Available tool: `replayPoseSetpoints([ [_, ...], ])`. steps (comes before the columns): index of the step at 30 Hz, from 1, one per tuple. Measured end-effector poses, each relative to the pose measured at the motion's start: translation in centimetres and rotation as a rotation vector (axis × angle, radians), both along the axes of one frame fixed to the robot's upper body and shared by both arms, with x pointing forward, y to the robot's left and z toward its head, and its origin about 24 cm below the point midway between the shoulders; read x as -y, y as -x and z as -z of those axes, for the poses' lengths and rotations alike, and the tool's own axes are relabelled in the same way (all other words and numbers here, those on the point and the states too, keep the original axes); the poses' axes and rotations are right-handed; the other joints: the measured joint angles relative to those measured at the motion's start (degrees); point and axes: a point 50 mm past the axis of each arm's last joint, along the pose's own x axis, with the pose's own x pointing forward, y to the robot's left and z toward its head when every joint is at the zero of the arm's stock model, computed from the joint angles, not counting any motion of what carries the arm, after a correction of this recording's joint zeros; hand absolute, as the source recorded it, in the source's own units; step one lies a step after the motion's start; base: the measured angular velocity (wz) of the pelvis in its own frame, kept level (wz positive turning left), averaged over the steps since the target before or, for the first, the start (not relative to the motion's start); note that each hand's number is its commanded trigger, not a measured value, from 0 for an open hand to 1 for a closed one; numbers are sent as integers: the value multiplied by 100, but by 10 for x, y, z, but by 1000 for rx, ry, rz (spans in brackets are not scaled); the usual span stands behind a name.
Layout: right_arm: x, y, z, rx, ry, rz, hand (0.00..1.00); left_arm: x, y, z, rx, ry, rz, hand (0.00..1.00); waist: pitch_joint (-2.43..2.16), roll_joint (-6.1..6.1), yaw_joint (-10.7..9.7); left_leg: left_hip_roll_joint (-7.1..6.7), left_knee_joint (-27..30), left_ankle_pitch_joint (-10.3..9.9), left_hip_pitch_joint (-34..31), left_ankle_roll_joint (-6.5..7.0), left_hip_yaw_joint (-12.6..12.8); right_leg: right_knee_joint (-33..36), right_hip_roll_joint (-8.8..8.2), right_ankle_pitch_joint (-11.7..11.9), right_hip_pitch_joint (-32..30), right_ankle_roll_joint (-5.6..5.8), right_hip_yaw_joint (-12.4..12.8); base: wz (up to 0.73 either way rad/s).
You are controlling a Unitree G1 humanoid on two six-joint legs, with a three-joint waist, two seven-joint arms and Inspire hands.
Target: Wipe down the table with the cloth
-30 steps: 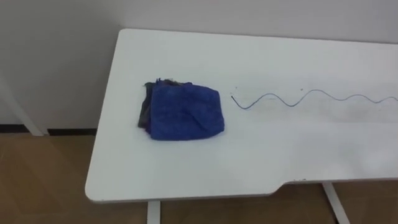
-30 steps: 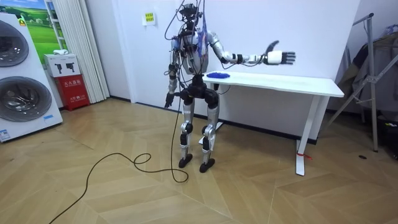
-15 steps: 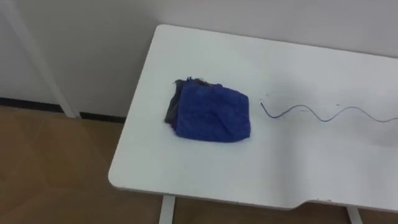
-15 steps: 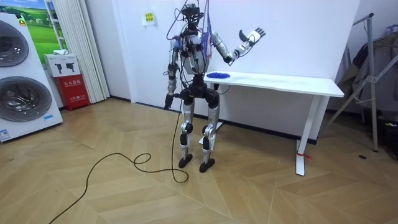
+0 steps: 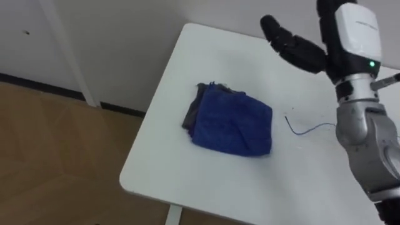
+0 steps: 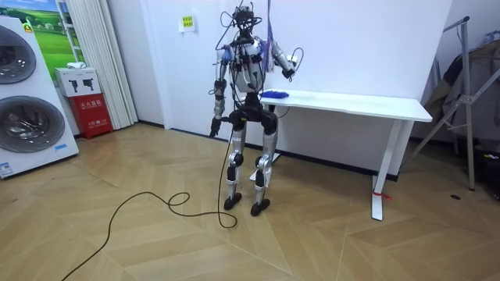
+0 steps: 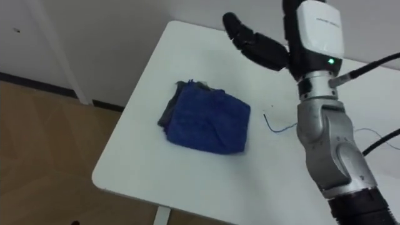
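A crumpled blue cloth (image 5: 231, 120) with a grey edge lies near the left end of the white table (image 5: 187, 169). My right hand (image 5: 294, 45) hangs in the air above and behind the cloth, fingers straight and open, pointing toward the wall, apart from the cloth. A thin wavy pen line (image 5: 306, 130) runs over the tabletop just right of the cloth. In the room view I stand at the table's (image 6: 367, 104) left end with the right arm folded up. My left hand (image 6: 212, 129) hangs at my side.
The table's left and front edges drop to wooden floor (image 5: 56, 156). A white slanted bar (image 5: 69, 50) leans by the wall to the left. A washing machine (image 6: 27, 94) and a red box (image 6: 86, 105) stand far off at the room view's left, a metal rack (image 6: 469, 94) at its right.
My right arm has swung back from being stretched out over the table and folded up; the hand now shows above the cloth. The eye view has shifted; the cloth has not moved.
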Motion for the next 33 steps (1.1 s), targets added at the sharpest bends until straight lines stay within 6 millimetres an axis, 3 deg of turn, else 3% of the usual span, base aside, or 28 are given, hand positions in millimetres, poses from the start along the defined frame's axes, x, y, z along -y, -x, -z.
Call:
replayPoseSetpoints([
  [1,-4,0,8,-34,14,-8,0,2,-3,0,-3,1,25,0,22,-205,-37,-203,262,-88,-464,-29,140,-88,-170,2,78,2,464,78],
  [2,0,-1,11,-50,19,11,0,9,-16,1,16,13,78,0,9,-175,-36,-223,-211,168,-1012,-15,131,-46,-225,-21,8,36,542,72],
  [3,0,-2,17,-70,18,22,0,9,-19,1,21,13,99,0,-4,-219,54,-210,-71,447,-1155,181,302,4,-268,-87,-34,153,574,35],
  [4,-2,-1,27,-116,47,23,0,10,-20,0,21,12,121,0,-34,-250,288,-233,-53,512,-1087,181,382,62,-326,-163,-129,377,372,-12],
  [5,-5,0,35,-142,89,10,0,11,-22,0,24,15,125,0,-8,-170,444,-213,-59,512,-1028,181,217,64,-276,-196,-181,413,42,-16],
  [7,-10,2,38,-140,149,-20,0,10,-21,1,17,14,123,0,-19,-40,511,-141,-142,512,-948,180,-138,25,-124,-154,-471,331,-149,12],
  [8,-14,3,40,-142,178,-36,0,10,-20,1,14,13,122,0,29,48,515,-139,-201,511,-862,180,-193,-74,-87,43,-718,248,-214,25],
  [9,-15,4,43,-148,187,-41,0,10,-20,1,14,15,122,0,35,58,509,-160,-250,511,-801,180,-168,-146,-100,250,-836,239,-208,39],
  [10,-15,9,53,-179,209,-42,0,12,-18,2,10,23,121,0,-26,135,459,-157,-410,524,-629,167,-157,34,-127,383,-867,113,-314,30],
  [11,-17,10,61,-209,237,-49,0,12,-17,2,10,24,125,0,-51,169,479,-134,-597,550,-456,145,-81,36,-102,375,-772,115,-221,18],
  [17,-22,30,94,-356,247,-64,0,15,-19,2,28,33,133,0,-28,195,448,-88,-702,549,-344,140,-36,-71,-46,370,-623,109,-266,-3],
  [20,-21,42,108,-436,244,-65,0,17,-20,3,29,38,133,0,10,253,447,-90,-724,544,-349,140,20,-59,-33,370,-655,108,-262,-9],
  [24,-21,47,113,-450,273,-67,0,17,-18,3,27,32,130,0,12,284,449,-79,-750,520,-389,162,88,62,-23,375,-769,96,-260,-9],
  [33,-32,47,111,-417,265,-85,0,14,-13,3,14,6,127,0,-44,226,415,-76,-740,509,-350,178,115,60,-11,379,-733,88,-221,-1],
])
